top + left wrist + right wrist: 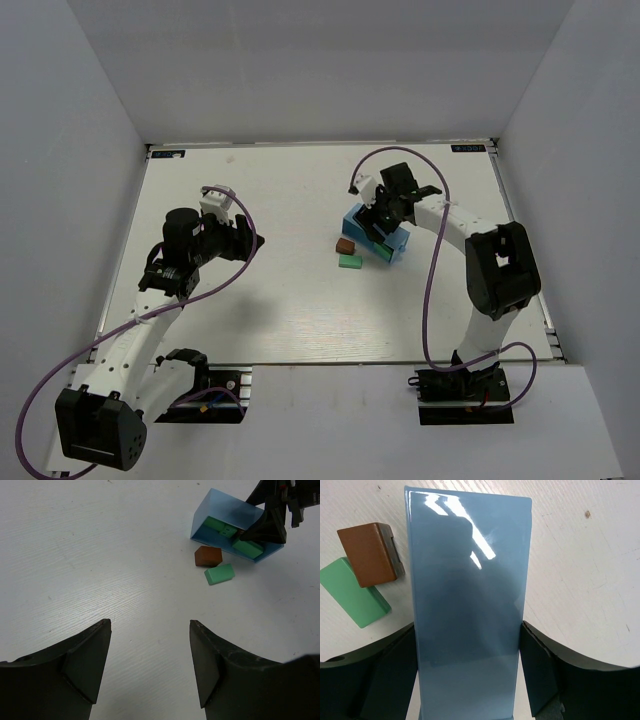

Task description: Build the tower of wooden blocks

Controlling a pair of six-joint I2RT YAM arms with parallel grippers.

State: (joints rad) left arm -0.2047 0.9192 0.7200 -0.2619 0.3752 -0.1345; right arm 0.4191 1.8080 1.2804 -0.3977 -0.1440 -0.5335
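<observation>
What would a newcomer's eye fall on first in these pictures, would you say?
First, the small blue plastic box, tipped over right of centre, the right gripper closed across it and mint-green wooden blocks inside. Beside it, a reddish-brown wooden block and a single mint-green block lie loose on the white table. The left gripper hangs open, well to the left.

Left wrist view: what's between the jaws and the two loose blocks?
Nothing. Bare table runs from the left gripper to the brown block and green block; left wrist view shows it.
</observation>
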